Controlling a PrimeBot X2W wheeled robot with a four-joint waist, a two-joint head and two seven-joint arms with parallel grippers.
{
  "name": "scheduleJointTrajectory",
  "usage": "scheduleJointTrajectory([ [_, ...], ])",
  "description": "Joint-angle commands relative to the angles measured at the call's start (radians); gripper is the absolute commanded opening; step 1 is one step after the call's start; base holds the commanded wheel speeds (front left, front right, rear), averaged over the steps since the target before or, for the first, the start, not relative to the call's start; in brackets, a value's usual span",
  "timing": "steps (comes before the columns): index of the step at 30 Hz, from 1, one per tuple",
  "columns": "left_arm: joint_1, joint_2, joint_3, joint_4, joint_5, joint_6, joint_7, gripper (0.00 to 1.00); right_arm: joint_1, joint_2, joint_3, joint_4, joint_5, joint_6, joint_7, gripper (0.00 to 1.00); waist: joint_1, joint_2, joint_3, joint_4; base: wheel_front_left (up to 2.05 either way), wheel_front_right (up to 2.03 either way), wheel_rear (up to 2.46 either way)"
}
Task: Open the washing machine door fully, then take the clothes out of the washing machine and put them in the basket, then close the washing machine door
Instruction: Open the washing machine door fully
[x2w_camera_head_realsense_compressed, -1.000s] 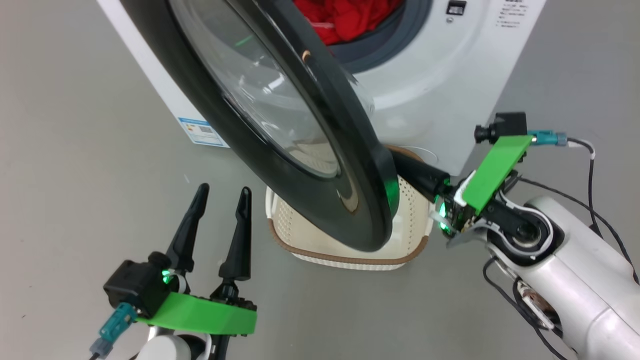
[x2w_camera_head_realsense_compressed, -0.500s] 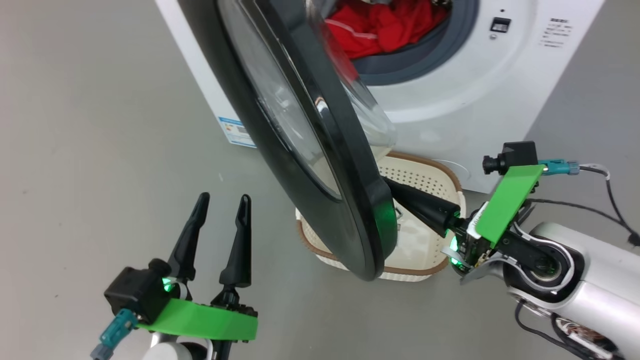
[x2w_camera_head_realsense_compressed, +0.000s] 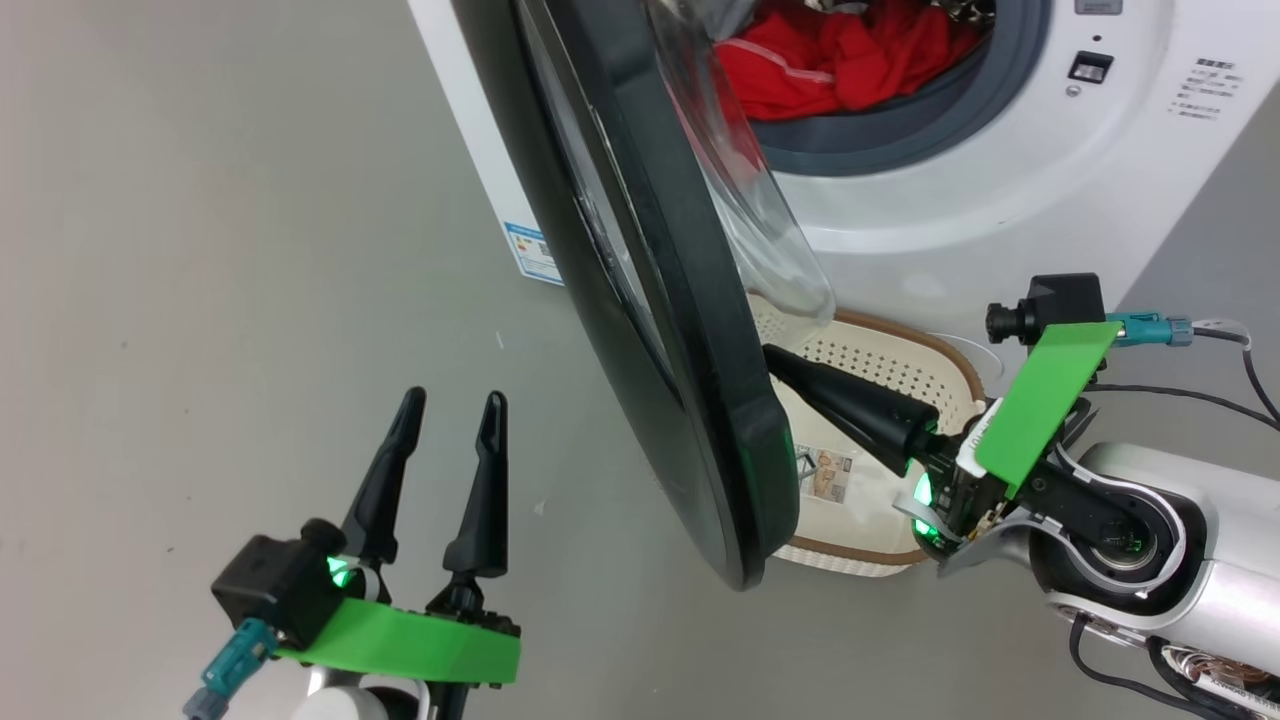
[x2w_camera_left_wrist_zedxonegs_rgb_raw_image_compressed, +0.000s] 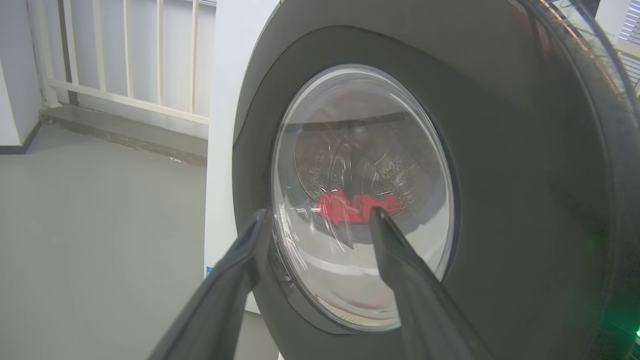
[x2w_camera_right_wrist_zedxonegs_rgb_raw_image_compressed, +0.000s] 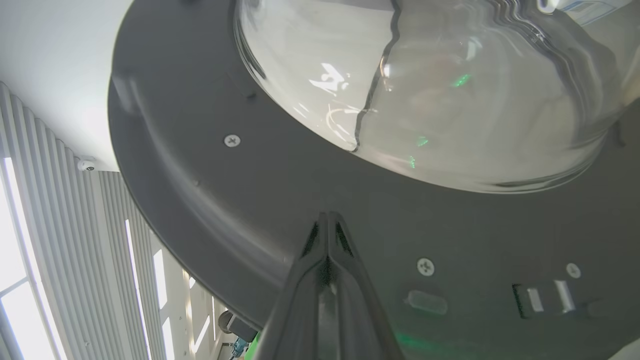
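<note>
While the washing machine door (x2w_camera_head_realsense_compressed: 650, 300) stands only partly open, edge-on to the head view, its low edge hangs over the left part of the basket (x2w_camera_head_realsense_compressed: 880, 360), which sits on the floor (x2w_camera_head_realsense_compressed: 200, 250) just near of the washing machine (x2w_camera_head_realsense_compressed: 1000, 190). Right hand (x2w_camera_right_wrist_zedxonegs_rgb_raw_image_compressed: 327, 217): clenched, both fingers pressed together, grasping nothing, tips set against the dull inner face of the door's black rim just below the glass bowl. Left hand (x2w_camera_head_realsense_compressed: 454, 400): released, fingers spread, empty, low and to the left of the door, aimed at its outer face. Clothes (x2w_camera_head_realsense_compressed: 830, 55): a red heap inside the drum mouth, far right of the door, none yet in the basket. Hazards, as judged: the closed tips bear on a smooth sloped surface and may skid toward the rim edge or up against the glass, so the push is lost and the door drifts back. A door swinging wider would sweep toward the left hand, whose fingers lie in its likely path. A low arm reaching over the basket could nudge it aside. Count: washing machine, one; door, one; basket, one; hands, two; label stickers, two (blue (x2w_camera_head_realsense_compressed: 532, 250) on the machine's side, one (x2w_camera_head_realsense_compressed: 825, 475) inside the basket); garments, number within the heap not discernible.
</note>
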Motion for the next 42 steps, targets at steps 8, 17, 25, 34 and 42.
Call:
scheduleJointTrajectory([
  [8,0.009,0.012,0.019,-0.026,-0.008,0.011,-0.008,1.0,0.078,0.016,-0.002,0.004,-0.014,0.005,0.042,0.0,0.0,0.0,-0.009,0.033,0.0,0.0,0.0],
  [17,0.013,0.012,0.012,-0.021,-0.012,0.012,-0.008,1.0,0.106,0.049,-0.002,0.027,-0.02,0.005,0.07,0.0,0.0,0.0,-0.015,0.055,0.0,0.0,0.0],
  [25,0.016,0.012,0.005,-0.017,-0.015,0.015,-0.008,1.0,0.122,0.072,-0.002,0.042,-0.024,0.005,0.086,0.0,0.0,0.0,-0.025,0.076,0.0,0.0,0.0],
  [34,0.019,0.012,-0.001,-0.014,-0.015,0.013,-0.008,1.0,0.128,0.086,-0.002,0.048,-0.025,0.005,0.087,0.0,0.0,0.0,-0.027,0.097,0.0,0.0,0.0],
  [42,0.021,0.012,0.0,-0.013,-0.018,0.017,-0.008,1.0,0.135,0.098,-0.002,0.066,-0.03,0.005,0.092,0.0,0.0,0.0,-0.027,0.099,0.0,0.0,0.0],
])
